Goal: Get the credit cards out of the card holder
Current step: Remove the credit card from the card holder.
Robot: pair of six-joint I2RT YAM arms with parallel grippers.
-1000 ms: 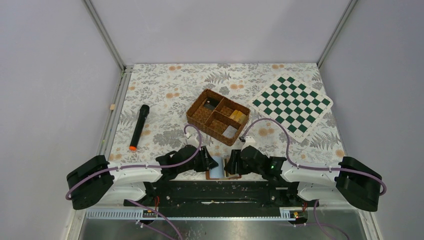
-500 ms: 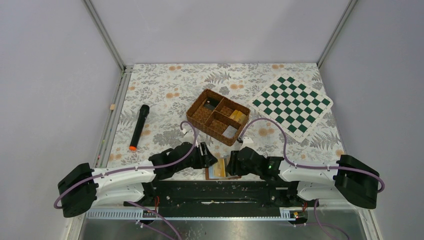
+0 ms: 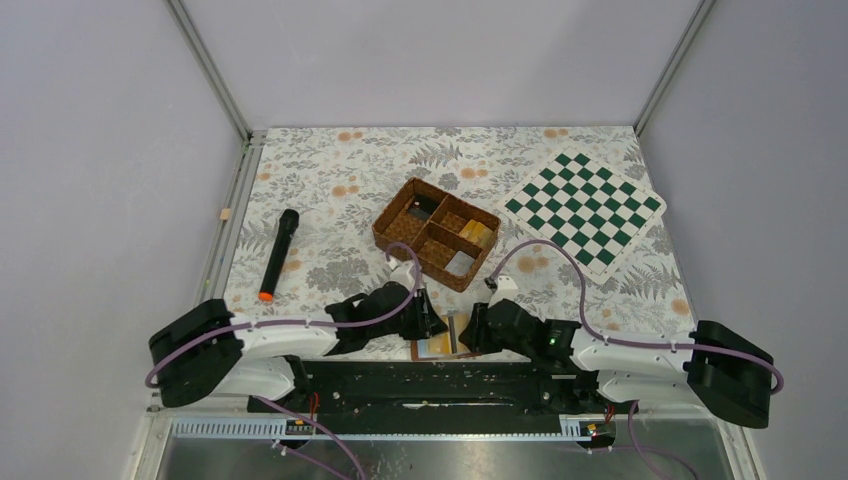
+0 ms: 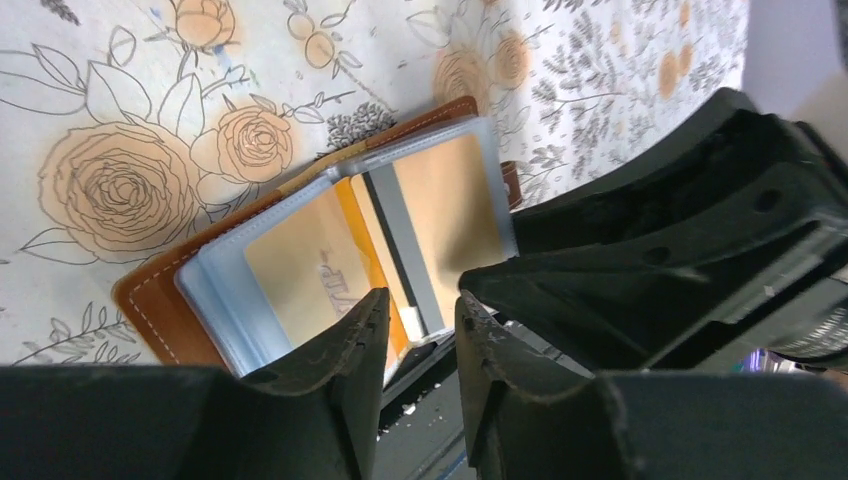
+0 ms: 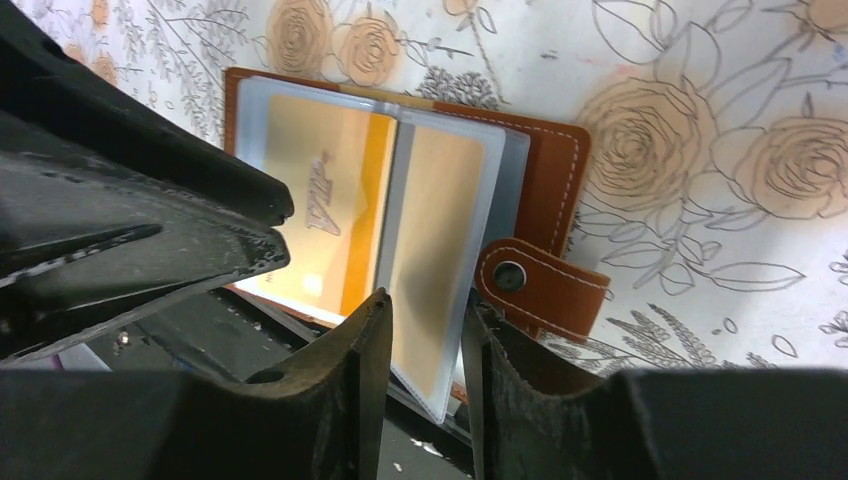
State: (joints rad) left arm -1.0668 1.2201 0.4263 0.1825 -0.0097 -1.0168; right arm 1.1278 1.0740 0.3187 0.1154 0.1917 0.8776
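The brown card holder (image 3: 438,347) lies open at the table's near edge, between my two grippers. In the left wrist view its brown cover (image 4: 150,300) frames blue-grey pockets holding yellow-gold credit cards (image 4: 300,270). The right wrist view shows the same cards (image 5: 310,215), the brown cover (image 5: 555,170) and the closing tab (image 5: 540,285). My left gripper (image 3: 428,325) hovers at the holder's near edge, jaws a little apart (image 4: 422,305), nothing between them. My right gripper (image 3: 468,335) has its jaws a little apart (image 5: 425,305), with a loose pocket leaf (image 5: 435,230) showing in the gap.
A woven three-compartment basket (image 3: 436,233) stands mid-table. A green and white chessboard (image 3: 585,208) lies at the back right. A black microphone with an orange end (image 3: 278,254) lies at the left. The black base rail (image 3: 440,380) runs right below the holder.
The holder still lies open with yellow cards showing. My left gripper moved right over it. My right gripper shifted slightly.
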